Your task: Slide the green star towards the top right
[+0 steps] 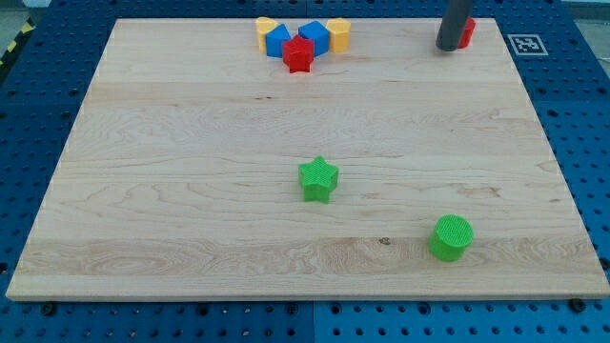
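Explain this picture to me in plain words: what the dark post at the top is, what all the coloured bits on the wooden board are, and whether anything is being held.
There is one camera picture, looking down at a wooden board. The dark post is the robot arm's rod; it has no gripper, so nothing is held. It only pushes blocks with my tip, which sits at the view's top right, against a red block partly hidden behind it. The green star, the block to be slid towards the top right, lies near the middle, far from the tip. A green cylinder sits lower right. At the top edge is a cluster: a red star, two blue blocks and two yellow blocks.
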Motion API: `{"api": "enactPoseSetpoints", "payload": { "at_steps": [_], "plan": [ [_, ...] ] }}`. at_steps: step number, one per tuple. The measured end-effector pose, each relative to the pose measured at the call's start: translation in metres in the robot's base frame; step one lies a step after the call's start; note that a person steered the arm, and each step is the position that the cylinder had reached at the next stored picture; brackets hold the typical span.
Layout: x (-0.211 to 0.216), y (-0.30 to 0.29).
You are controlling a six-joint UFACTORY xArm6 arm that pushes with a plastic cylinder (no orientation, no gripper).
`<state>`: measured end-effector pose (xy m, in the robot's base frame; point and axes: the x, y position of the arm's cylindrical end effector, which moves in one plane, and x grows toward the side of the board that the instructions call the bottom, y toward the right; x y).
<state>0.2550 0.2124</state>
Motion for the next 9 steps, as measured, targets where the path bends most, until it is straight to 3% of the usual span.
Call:
{"api": "enactPoseSetpoints", "payload": {
  "at_steps": [2,3,6,7,9],
  "plan": [
    [-0.012,0.021],
    [0.003,0.006],
    [0.129,-0.132],
    [0.151,-0.166],
    [0.155,-0.166]
  ]
}}
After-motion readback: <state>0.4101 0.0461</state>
